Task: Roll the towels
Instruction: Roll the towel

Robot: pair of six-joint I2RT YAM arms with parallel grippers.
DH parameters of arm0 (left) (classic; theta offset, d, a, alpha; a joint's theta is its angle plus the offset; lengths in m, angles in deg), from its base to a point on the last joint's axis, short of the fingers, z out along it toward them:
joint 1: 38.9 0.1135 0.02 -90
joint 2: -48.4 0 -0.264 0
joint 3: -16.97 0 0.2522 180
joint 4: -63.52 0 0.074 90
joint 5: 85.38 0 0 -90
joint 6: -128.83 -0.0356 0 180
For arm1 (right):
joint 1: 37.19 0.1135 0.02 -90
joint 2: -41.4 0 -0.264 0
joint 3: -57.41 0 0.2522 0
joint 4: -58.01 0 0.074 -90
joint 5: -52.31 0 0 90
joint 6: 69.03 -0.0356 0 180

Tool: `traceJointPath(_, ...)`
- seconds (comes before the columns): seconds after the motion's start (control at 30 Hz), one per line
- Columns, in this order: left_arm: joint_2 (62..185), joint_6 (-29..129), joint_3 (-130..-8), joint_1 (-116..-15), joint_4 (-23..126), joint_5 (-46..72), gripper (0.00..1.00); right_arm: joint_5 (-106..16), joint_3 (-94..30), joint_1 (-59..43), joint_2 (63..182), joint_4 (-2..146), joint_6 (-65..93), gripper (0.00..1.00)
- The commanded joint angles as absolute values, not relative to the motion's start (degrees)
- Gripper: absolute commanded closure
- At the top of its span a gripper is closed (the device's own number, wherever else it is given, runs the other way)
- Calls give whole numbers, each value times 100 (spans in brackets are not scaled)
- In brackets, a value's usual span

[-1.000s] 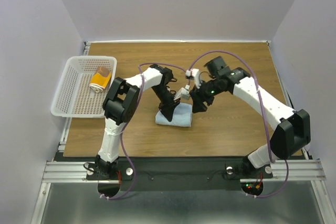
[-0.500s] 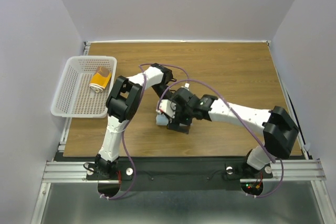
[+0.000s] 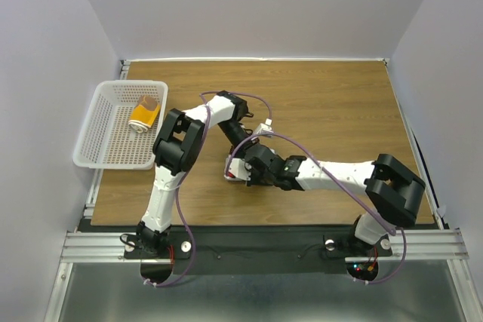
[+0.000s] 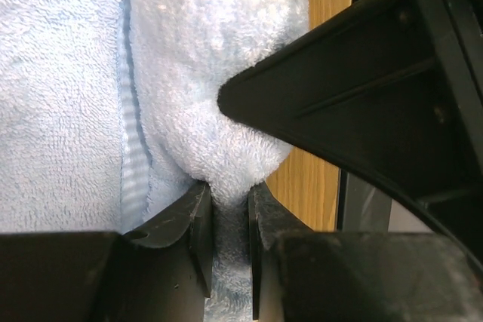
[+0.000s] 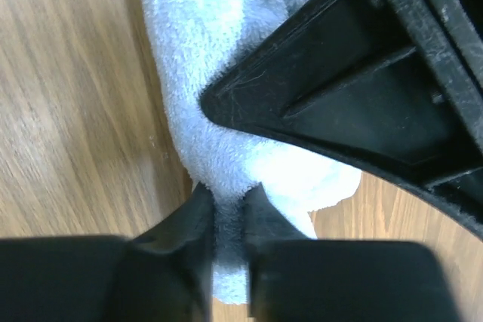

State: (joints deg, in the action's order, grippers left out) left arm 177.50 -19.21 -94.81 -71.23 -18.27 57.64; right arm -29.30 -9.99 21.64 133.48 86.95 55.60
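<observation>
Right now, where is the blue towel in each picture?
Top external: the blue towel lies mid wooden table, mostly hidden under the arms.
Left wrist: it fills the left and middle, pinched by the left gripper at the bottom.
Right wrist: it runs from top middle to bottom centre, pinched by the right gripper.
Shared landmark: the wooden table beneath it.

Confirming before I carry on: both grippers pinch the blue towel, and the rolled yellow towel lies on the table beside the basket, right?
Not quite. The yellow towel lies inside the basket, not beside it; the top view shows this. The left gripper and right gripper do each pinch the blue towel.
</observation>
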Motion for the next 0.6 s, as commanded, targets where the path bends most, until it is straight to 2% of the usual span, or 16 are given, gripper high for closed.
traceJointPath(0.0,17962,-2112,-9444,-6966,-1414,5270,68,-3390,-689,2126,13097,8522,5542,99)
traceJointPath(0.13,17393,-2164,-9303,-6764,-1414,5481,57,-3986,-592,1995,13035,8820,5551,99)
traceJointPath(0.23,16988,-2191,-9198,-6536,-1387,5604,31,-4523,-609,1828,12956,9075,5472,99)
traceJointPath(0.27,16899,-2217,-9154,-6457,-1387,5621,20,-4751,-661,1793,12947,9215,5455,100)
traceJointPath(0.37,16627,-2278,-9145,-6193,-1414,5639,14,-5068,-723,1705,12929,9391,5419,99)
traceJointPath(0.57,16073,-2261,-9075,-5587,-1125,5718,13,-5719,-1048,1353,13149,9857,5156,99)
